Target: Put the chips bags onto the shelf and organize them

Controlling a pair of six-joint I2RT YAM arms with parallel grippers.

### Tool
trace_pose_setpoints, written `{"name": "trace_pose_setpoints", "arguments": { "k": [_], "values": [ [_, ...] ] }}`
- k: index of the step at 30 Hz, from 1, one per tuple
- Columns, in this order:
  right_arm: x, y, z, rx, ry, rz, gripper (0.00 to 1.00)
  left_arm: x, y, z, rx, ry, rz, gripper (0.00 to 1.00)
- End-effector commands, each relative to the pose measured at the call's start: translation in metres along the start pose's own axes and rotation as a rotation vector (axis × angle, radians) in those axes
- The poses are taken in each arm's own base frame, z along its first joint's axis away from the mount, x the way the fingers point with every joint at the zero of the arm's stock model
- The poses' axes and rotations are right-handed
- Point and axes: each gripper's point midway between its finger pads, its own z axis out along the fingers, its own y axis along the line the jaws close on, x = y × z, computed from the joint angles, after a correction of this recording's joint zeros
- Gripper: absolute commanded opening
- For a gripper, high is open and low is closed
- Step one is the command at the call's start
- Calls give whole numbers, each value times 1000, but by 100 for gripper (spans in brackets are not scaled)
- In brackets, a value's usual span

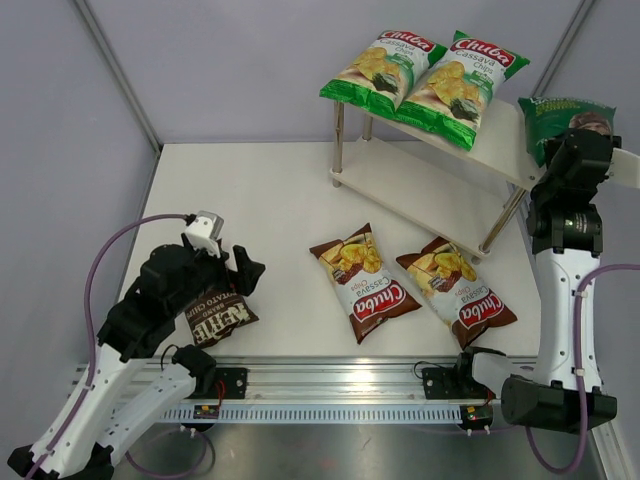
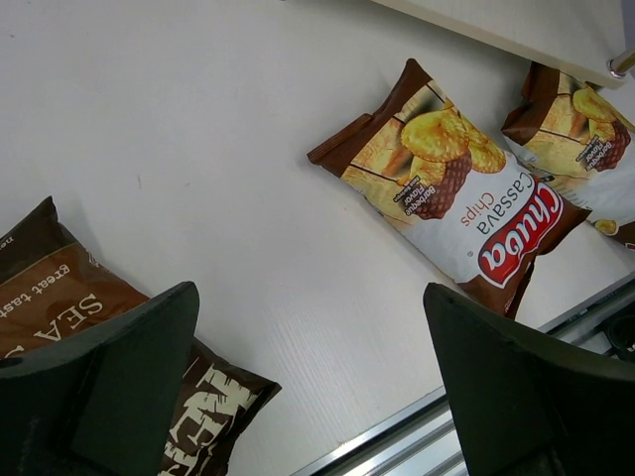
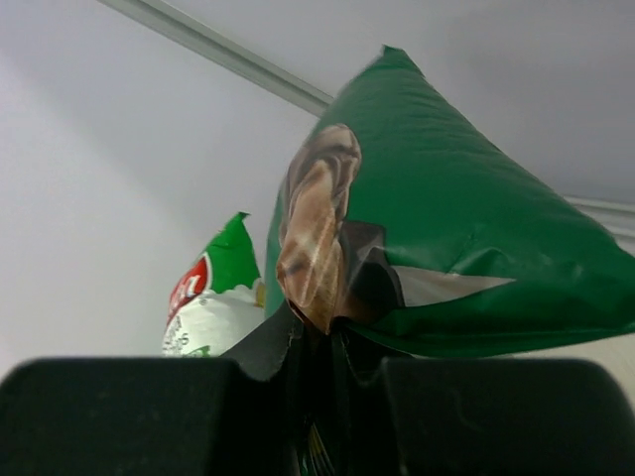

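Chips bag [image 1: 363,282], centre — diag, logo near-right

From top external, high behind the near edge of the table [image 1: 250,200], looked forward and down from afar; took in the whole surface and the shelf [image 1: 420,185] at its far right corner. From the left wrist, low over the near left corner, faced down and rightward; shared with the top view the Kettle bag [image 1: 218,322], left brown bag [image 1: 363,282] and part of the right brown bag [image 1: 457,290]. From the right wrist, tight under the dark green bag [image 3: 466,228], faced up at the wall [image 3: 99,198]; shared with the top view that bag and a green bag [image 3: 203,307].
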Motion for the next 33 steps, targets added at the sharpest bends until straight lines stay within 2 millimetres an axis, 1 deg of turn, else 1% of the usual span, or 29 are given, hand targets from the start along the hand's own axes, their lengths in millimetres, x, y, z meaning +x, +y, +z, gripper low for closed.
{"name": "trace_pose_setpoints", "arguments": {
  "k": [1, 2, 3, 4, 6, 7, 9, 10, 11, 12, 14, 15, 16, 18, 19, 21, 22, 23, 25, 26, 30, 31, 33],
  "values": [
    [-14, 20, 0, -58, -80, 150, 9, -9, 1, 0, 0, -57, 16, 99],
    [-11, 19, 1, -48, -85, 144, 10, -10, 1, 0, -1, -59, 17, 99],
    [-4, 18, 2, -37, -83, 118, 10, -11, 0, 0, 1, -62, 18, 99],
    [0, 21, -1, -30, -99, 116, 11, -10, 1, 0, 0, -56, 19, 99],
    [10, 22, -2, -21, -102, 91, 13, -10, 1, 1, -1, -53, 19, 99],
    [22, 27, -7, -30, -79, 91, 14, -10, 1, 1, -1, -53, 19, 99],
    [27, 24, -8, -9, -94, 98, 16, -9, 1, 1, -1, -53, 17, 99],
    [34, 24, -10, -1, -85, 97, 17, -9, 1, 0, 0, -59, 19, 99],
    [37, 24, -10, 2, -81, 99, 19, -10, 1, -1, 0, -64, 18, 99],
    [44, 23, -10, 7, -73, 99, 25, -10, 1, -1, 2, -63, 18, 99],
    [49, 21, -12, 27, -75, 91, 28, -10, 1, -2, 1, -67, 19, 99],
    [49, 20, -13, 30, -77, 95, 29, -10, 1, -1, 2, -65, 19, 99],
    [50, 19, -14, 32, -78, 94, 32, -10, 1, -1, 2, -65, 19, 99],
    [49, 17, -17, 37, -77, 109, 41, -9, 1, 0, 0, -62, 21, 99],
    [50, 17, -18, 37, -64, 103, 48, -9, 1, 0, 1, -62, 19, 99],
    [47, 19, -23, 26, -50, 115, 54, -9, 1, 1, 2, -59, 21, 99],
    [50, 19, -25, 20, -25, 109, 58, -9, 1, 1, 0, -57, 22, 99],
    [45, 22, -29, 7, -20, 119, 59, -9, 1, 1, 1, -57, 21, 99],
    [44, 21, -33, -3, 1, 114, 62, -9, 1, 1, 1, -57, 21, 99],
    [39, 23, -37, -21, 1, 82, 68, -8, 1, 1, 1, -56, 21, 99],
    [32, 25, -45, -51, 43, -30, 72, -8, 2, 1, -2, -56, 21, 99],
    [33, 20, -46, -46, 70, -54, 72, -8, 1, 2, -1, -53, 22, 99],
    [29, 17, -47, -63, 90, -58, 73, -9, 2, 3, -3, -50, 22, 99]
  ]
}}
